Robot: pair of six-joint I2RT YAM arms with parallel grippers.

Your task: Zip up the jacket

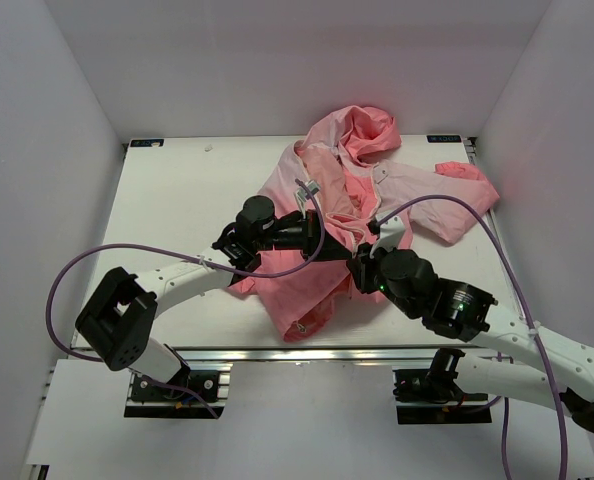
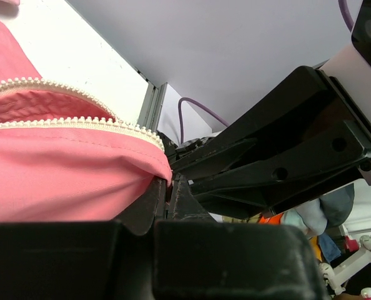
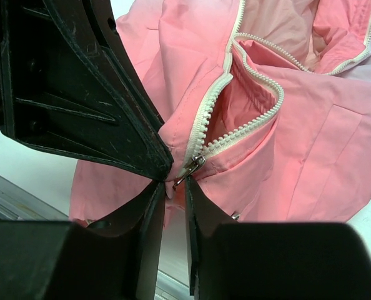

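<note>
Left gripper [image 2: 168, 194]: clamped on the bottom hem of the thin pink hooded fabric jacket [image 1: 307, 290], just under its white toothed zipper [image 3: 235, 134].
Jacket: crumpled on the white table [image 1: 177, 190], lower front between both sets of fingers.
Small metal zipper pull [image 3: 188, 170]: at the right fingertips.
Right gripper [image 3: 175, 187]: fingers narrow; whether they pinch the pull, I cannot tell.
Doing it well: seat the pull fully, hem taut, draw straight along the teeth.

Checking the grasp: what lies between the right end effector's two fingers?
Right wrist view: the small metal zipper pull and a fold of the thin pink fabric jacket, at the tips of the right end effector.
</note>
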